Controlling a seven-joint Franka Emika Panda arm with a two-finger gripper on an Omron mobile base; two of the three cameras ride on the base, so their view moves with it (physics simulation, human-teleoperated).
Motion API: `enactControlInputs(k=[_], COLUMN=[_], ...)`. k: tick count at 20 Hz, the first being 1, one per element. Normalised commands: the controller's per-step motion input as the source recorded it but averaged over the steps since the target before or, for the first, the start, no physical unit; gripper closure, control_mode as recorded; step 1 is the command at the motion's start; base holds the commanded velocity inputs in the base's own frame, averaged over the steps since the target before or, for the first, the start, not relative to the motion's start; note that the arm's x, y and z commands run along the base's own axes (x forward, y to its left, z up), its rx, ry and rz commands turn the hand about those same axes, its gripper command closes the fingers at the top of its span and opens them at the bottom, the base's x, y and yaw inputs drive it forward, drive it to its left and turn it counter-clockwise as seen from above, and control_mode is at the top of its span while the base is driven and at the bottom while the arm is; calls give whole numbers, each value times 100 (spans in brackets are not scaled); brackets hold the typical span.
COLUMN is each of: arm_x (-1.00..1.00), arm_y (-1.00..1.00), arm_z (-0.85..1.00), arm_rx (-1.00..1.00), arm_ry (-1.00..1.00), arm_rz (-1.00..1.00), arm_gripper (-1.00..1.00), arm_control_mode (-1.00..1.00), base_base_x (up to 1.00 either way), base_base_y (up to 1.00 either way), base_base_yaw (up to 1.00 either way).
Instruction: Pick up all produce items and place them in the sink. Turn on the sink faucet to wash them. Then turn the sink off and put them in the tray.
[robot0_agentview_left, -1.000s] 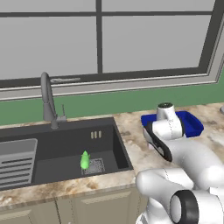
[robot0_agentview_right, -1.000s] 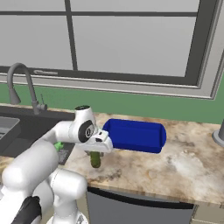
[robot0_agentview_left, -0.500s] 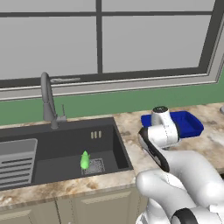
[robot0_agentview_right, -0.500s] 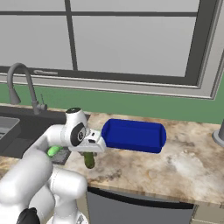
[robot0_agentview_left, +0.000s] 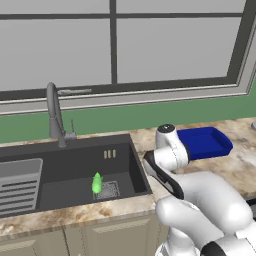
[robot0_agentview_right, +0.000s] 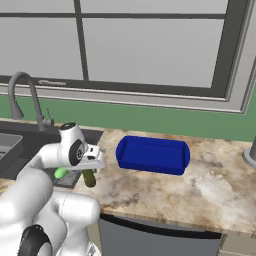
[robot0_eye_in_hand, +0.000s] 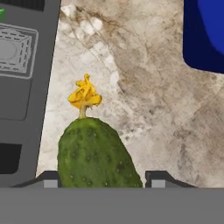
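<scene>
The hand (robot0_eye_in_hand: 101, 183) is pinching the dark olive vegetable (robot0_eye_in_hand: 97, 153), its two fingertips (robot0_eye_in_hand: 47, 180) sitting on either side of the vegetable's bumpy body. In the hand view the vegetable is pointing away from the camera, with a shrivelled yellow blossom (robot0_eye_in_hand: 85, 94) at its far tip. Below it the speckled stone tabletop (robot0_eye_in_hand: 144, 109) is showing, so the vegetable is being carried clear of the surface, beside the sink's right edge rather than over the basin.

In the right base view the same olive vegetable (robot0_agentview_right: 89, 178) is hanging under the hand (robot0_agentview_right: 90, 167), between the sink (robot0_agentview_right: 30, 145) and the blue tray (robot0_agentview_right: 153, 154), nearer the sink. Whether it is touching the tabletop (robot0_agentview_right: 200, 185) cannot be told from that view.

The lime green vegetable (robot0_agentview_left: 97, 183) is lying inside the sink (robot0_agentview_left: 75, 165), at the left edge of the square drain grate (robot0_agentview_left: 109, 190). Part of it is also showing in the right base view (robot0_agentview_right: 61, 173), behind the arm.

The ribbed rack (robot0_agentview_left: 19, 187) is sitting at the left end of the basin. The faucet (robot0_agentview_left: 55, 115) is standing behind the sink's back rim, its arch curving forward; no water is visible at the spout.

The tray (robot0_agentview_left: 204, 141) is lying on the tabletop (robot0_agentview_left: 240, 160) to the right of the sink, well apart from the lime vegetable; a corner of it is showing at the top right of the hand view (robot0_eye_in_hand: 204, 35).
</scene>
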Motion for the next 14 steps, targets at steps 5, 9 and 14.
enactControlInputs(k=[5, 9, 14], arm_x=[58, 59, 67], arm_y=[74, 76, 69], arm_z=[3, 0, 0], arm_rx=[0, 0, 0], arm_ry=[10, 11, 12], arm_rz=[6, 4, 3], arm_gripper=[100, 100, 100], arm_control_mode=[-100, -100, -100], base_base_x=[0, 0, 0], base_base_y=[0, 0, 0], base_base_yaw=[0, 0, 0])
